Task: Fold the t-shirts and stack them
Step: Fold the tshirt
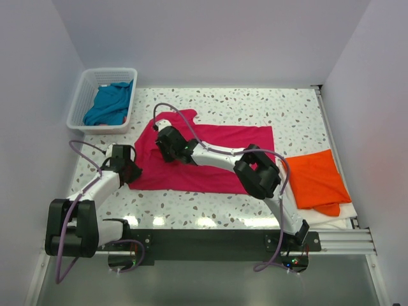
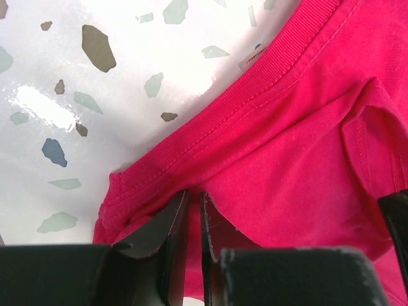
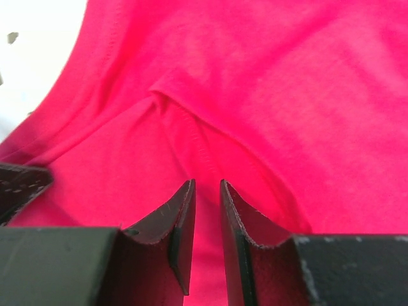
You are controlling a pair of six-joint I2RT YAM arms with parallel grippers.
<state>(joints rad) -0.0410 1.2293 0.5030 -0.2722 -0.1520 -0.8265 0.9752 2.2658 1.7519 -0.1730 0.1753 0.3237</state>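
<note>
My left hand, nearly closed, pinched the crimson-pink t-shirt by its collar; my right hand nipped a fold just right. It lay mid-counter, orange t-shirt near right, teal t-shirt far left.

crimson-pink t-shirt partly under right arm, cropped in wrist views

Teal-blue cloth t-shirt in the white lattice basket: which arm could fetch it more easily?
Left, probably: the basket stands ahead of the left gripper; the right arm stretches across the crimson-pink cloth t-shirt.
</note>
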